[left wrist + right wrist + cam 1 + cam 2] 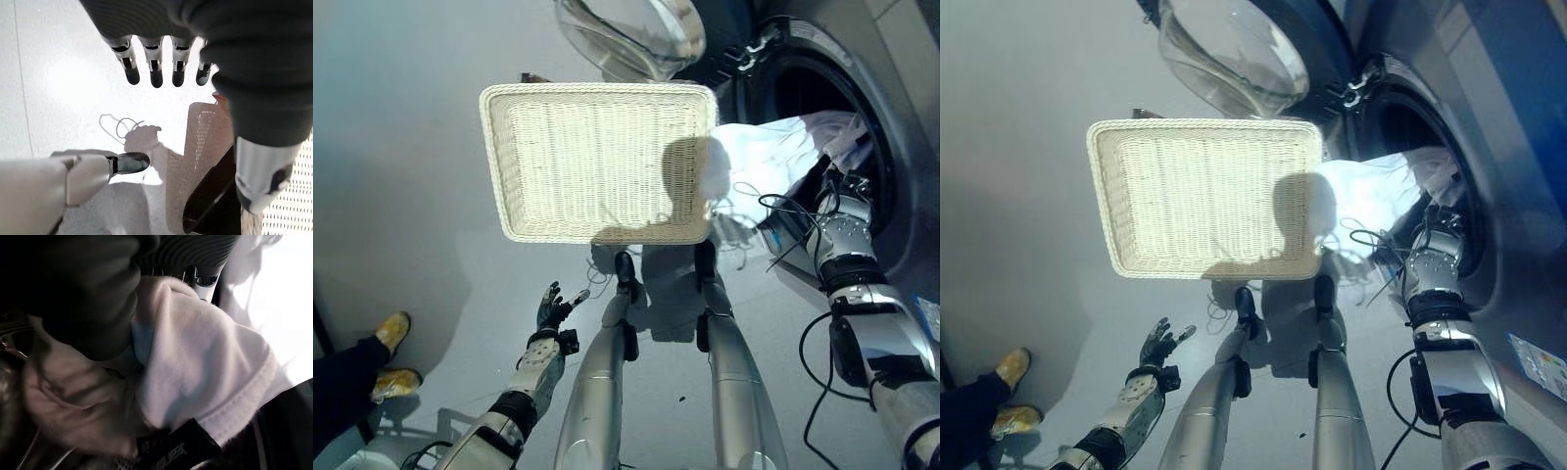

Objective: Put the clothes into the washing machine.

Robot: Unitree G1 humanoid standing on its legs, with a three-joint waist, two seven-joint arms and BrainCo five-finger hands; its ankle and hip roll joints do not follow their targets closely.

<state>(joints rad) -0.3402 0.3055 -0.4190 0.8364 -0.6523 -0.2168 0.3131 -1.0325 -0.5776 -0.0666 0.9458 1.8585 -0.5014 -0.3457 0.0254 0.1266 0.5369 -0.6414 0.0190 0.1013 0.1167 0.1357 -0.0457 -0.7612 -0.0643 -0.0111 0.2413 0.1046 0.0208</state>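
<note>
The white clothes (773,157) hang out of the round opening of the washing machine (862,88), partly inside the drum and partly over its lower rim. The right robot hand (837,201) is pushed into this cloth at the opening; I cannot tell if its fingers are closed. Beside the machine lies an empty wicker basket (509,166) on a dark brown support. Below the basket, the left robot hand (551,311) is open, fingers straight. A yellow shoe (391,331) of a person shows well apart from the machine.

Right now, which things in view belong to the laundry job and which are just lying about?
Job:
white garment draped over the drum opening
washing machine, door open
wicker basket, empty
right hand at the drum

Bystanders:
left hand, idle
person's yellow shoes
</note>
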